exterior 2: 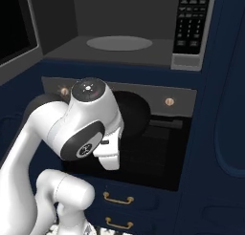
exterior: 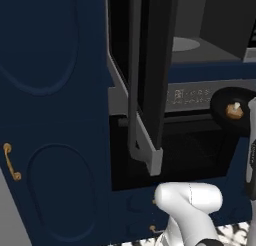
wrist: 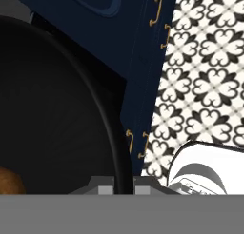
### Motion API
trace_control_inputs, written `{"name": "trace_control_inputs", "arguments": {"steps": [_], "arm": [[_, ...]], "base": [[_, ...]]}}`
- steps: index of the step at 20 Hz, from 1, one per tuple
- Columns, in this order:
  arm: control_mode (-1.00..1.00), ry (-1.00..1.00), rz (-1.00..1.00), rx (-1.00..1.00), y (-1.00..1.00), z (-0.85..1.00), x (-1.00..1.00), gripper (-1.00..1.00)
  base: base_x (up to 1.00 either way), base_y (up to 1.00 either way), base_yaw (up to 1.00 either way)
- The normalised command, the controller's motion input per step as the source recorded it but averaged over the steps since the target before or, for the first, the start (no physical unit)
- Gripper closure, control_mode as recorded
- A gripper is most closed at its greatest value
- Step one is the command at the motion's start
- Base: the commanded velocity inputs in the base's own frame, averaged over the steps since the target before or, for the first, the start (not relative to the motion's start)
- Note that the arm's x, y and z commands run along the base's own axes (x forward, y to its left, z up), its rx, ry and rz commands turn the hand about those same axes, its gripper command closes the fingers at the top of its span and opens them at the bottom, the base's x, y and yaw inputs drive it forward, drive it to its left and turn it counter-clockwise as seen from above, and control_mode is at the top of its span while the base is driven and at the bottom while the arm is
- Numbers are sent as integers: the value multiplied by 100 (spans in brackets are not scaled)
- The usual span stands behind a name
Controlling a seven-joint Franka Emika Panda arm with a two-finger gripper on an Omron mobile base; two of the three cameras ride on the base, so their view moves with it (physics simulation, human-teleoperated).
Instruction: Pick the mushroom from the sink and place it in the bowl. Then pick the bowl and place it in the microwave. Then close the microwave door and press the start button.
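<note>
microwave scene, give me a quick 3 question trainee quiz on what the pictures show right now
1. True or false: the microwave door stands open.
2. Where is the mushroom? A) on the turntable inside the microwave B) in the bowl C) on the floor
3. Fill in: the hand is shut on the bowl's ____.

Key:
1. True. The door swings out to the left and the cavity with its round turntable plate is exposed.
2. B. It lies in the black bowl, which is held up in front of the cabinets, below the microwave opening and not yet inside.
3. Rim. In the hand view the fingertips pinch the bowl's edge.
</note>
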Motion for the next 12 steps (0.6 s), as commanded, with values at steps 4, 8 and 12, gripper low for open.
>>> {"name": "trace_control_inputs", "arguments": {"steps": [4, 8, 12], "arm": [[100, 0, 0, 0, 0, 0, 0, 100], [100, 0, 0, 0, 0, 0, 0, 100], [100, 0, 0, 0, 0, 0, 0, 100]], "base": [[38, 0, -2], [37, 0, -2], [37, 0, -1]]}}
